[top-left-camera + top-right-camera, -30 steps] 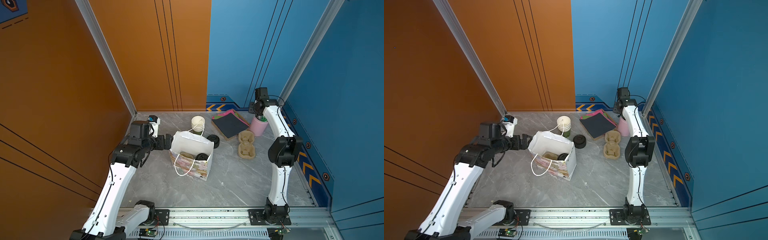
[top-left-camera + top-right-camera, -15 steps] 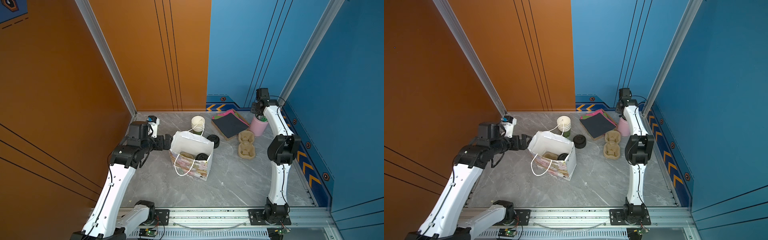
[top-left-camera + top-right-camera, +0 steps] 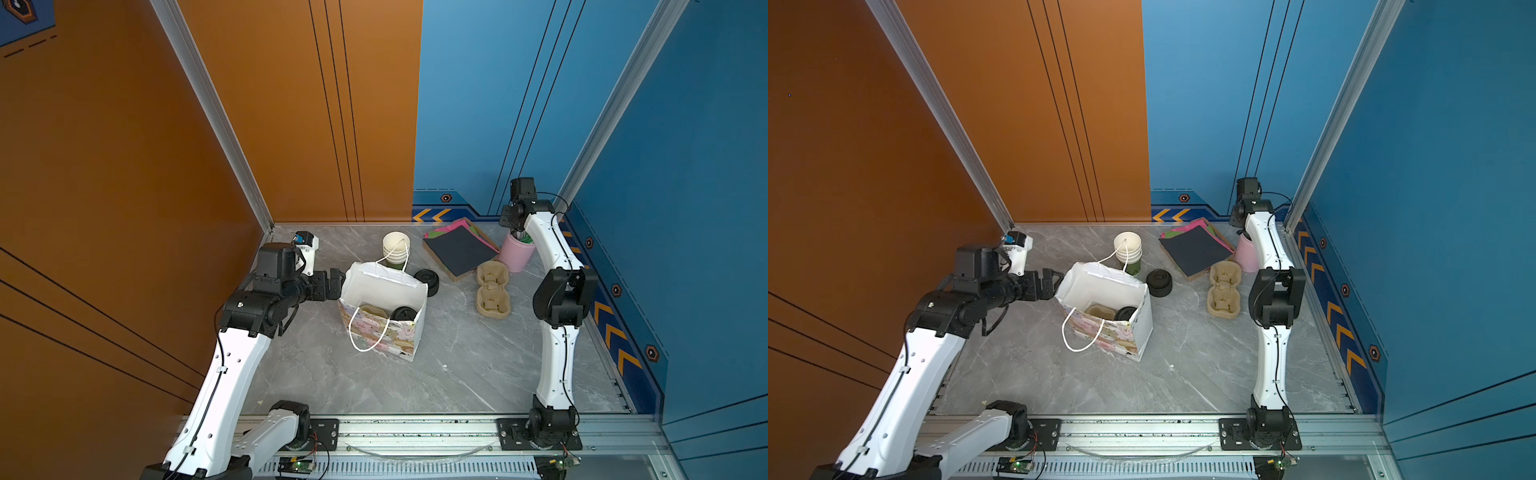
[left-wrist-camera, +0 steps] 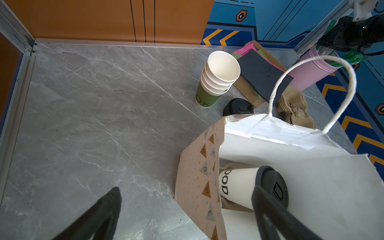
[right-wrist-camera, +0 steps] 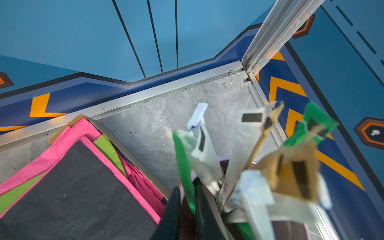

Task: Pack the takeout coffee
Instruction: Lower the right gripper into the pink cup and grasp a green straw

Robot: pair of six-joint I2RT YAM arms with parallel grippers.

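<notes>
The takeout coffee [image 4: 239,185], a white cup with a black sip lid [image 3: 403,312], lies tilted in a brown carrier at the bottom of the paper bag [image 3: 384,284]; its lid also shows in the other top view [image 3: 1126,312]. My left gripper [image 4: 186,190] is open and hovers above the bag's patterned side wall, touching nothing. In both top views it [image 3: 334,284] sits at the bag's left rim. My right gripper [image 5: 187,191] is at the pink cup [image 3: 515,255] in the far right corner, jaws nearly together on a green packet [image 5: 184,166].
Behind the bag stands a stack of lidless cups [image 3: 395,249], green one lowest, with a pile of black lids [image 3: 427,280] beside it. Coloured napkins [image 3: 459,249] and cardboard carriers [image 3: 492,289] lie between bag and pink cup. The pink cup holds several packets [image 5: 249,141].
The right gripper's jaws have closed in on the green packet at the pink cup. The left arm and the bag have hardly moved.
</notes>
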